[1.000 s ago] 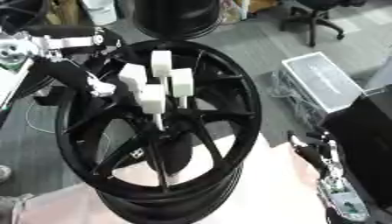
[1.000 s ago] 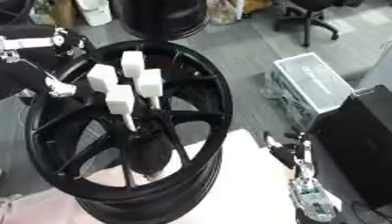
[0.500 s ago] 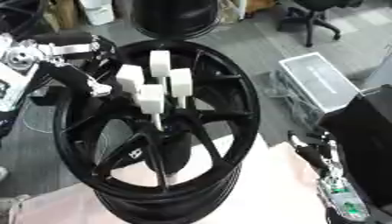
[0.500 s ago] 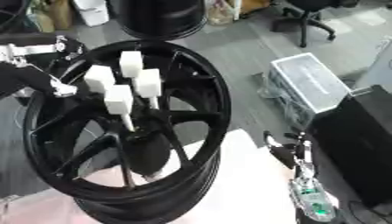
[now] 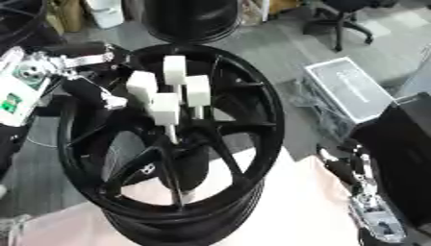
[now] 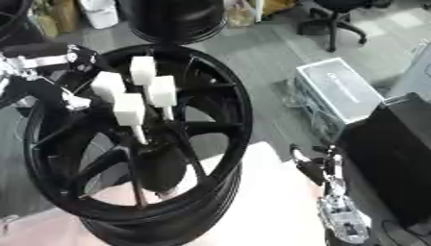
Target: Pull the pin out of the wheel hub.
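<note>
My left hand [image 5: 84, 93] reaches in from the left over the rim of the black wheel [image 5: 252, 96], its dark fingers lying against the spokes just beside the pins [image 5: 166, 106], four white blocks on thin stems that stand clustered above the hub [image 5: 181, 158]. I cannot tell whether those fingers are spread or curled; they blur into the black spokes, and no pin looks pinched between them. My right hand [image 6: 324, 166] rests idle at the lower right, fingers relaxed and pointing up, holding nothing, well apart from the wheel. The wheel stands tilted on a pale table [image 5: 295, 216], its face turned toward me, with every pin seated and its stem running down toward the centre. I judge the step in hand to be the approach: the reach has arrived, the grasp has not. The next move calls for closing my left fingers round the nearest white block, then drawing it straight along its stem, away from the hub, without knocking its neighbours, which stand close together.
</note>
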